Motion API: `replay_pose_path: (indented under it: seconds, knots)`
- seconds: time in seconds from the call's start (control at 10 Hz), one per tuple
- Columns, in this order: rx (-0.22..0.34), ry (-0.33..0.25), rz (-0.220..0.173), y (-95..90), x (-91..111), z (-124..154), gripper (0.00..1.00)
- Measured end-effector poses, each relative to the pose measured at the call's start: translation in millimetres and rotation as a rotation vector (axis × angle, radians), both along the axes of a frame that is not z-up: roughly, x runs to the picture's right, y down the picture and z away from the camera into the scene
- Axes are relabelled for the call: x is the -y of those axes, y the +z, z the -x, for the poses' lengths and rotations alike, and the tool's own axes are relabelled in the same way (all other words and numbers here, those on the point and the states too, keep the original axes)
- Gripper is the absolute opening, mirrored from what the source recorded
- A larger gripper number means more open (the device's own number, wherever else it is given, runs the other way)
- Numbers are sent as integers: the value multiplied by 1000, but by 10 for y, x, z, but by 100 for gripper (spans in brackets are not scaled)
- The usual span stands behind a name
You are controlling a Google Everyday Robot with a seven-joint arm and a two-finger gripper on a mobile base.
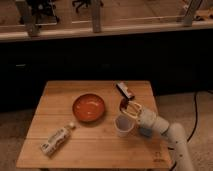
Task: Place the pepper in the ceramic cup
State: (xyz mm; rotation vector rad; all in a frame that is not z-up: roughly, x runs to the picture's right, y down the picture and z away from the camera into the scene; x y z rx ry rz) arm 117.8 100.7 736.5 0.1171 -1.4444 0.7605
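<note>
Dark red-brown pepper (123, 104) grasped in jaws of gripper (129, 109), just above far rim of ceramic cup (124, 126), right of bench (95, 150). Risk: off-centre release drops pepper outside.

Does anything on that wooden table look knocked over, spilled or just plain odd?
Only the bottle at the front left, lying on its side. No spill shows. The orange bowl and ceramic cup stand upright, and the gripper hangs just above the cup with the pepper.
</note>
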Motion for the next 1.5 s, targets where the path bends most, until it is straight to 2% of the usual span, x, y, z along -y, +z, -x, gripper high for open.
replay_pose_path:
  seconds: [0.9, 1.5]
  knots:
    - [33, 32, -48, -363, 36, 101, 1]
    - [3, 56, -55, -635, -146, 54, 1]
